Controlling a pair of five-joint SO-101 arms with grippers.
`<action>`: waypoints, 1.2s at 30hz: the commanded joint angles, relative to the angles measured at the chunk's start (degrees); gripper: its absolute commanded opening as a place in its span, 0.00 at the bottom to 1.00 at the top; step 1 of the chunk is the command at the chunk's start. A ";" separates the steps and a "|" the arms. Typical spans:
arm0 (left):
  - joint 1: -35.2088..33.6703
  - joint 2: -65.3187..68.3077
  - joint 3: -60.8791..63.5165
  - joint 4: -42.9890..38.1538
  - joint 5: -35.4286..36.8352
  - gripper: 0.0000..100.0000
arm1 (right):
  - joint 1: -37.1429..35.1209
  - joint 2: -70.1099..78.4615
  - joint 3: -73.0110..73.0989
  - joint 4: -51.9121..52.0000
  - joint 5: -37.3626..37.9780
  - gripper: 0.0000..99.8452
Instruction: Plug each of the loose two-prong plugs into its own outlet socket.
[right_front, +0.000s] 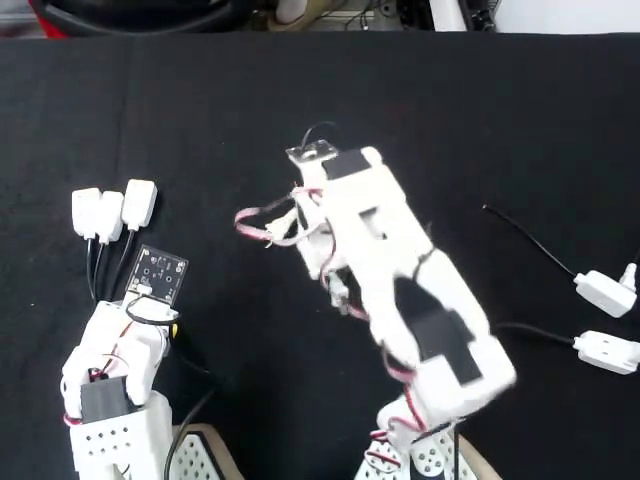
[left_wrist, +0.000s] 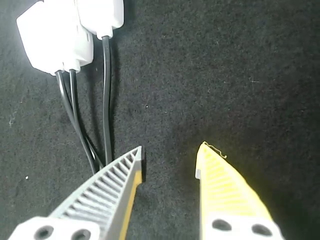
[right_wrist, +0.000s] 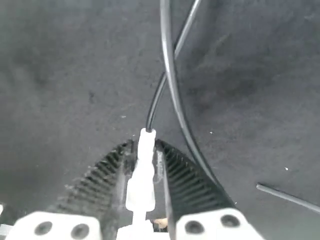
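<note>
The right tool (right_wrist: 145, 145) clamps a white plug (right_wrist: 141, 172); the left tool (left_wrist: 171, 149) gapes.
3 white sockets (right_front: 108, 212) lie near the left tool on the black bench (right_front: 500, 120).

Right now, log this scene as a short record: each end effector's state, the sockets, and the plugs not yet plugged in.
left end effector: open, empty, over the black cloth beside the socket cables
right end effector: shut on a white plug with a black cable
outlet sockets: three white blocks bunched near the left arm, two more at the table's right edge
loose plugs: a white one in the right gripper
task state: the held plug is not plugged in
</note>
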 joint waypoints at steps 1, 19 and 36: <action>-0.57 -0.44 -0.22 0.09 -0.70 0.18 | -2.99 -14.29 7.60 -4.04 1.67 0.01; -0.57 -0.44 -0.22 0.09 -0.70 0.18 | -2.90 -50.51 20.70 -8.44 1.67 0.01; -0.57 -0.44 -0.22 0.09 -0.70 0.18 | -11.60 -40.31 38.55 -44.66 -14.33 0.01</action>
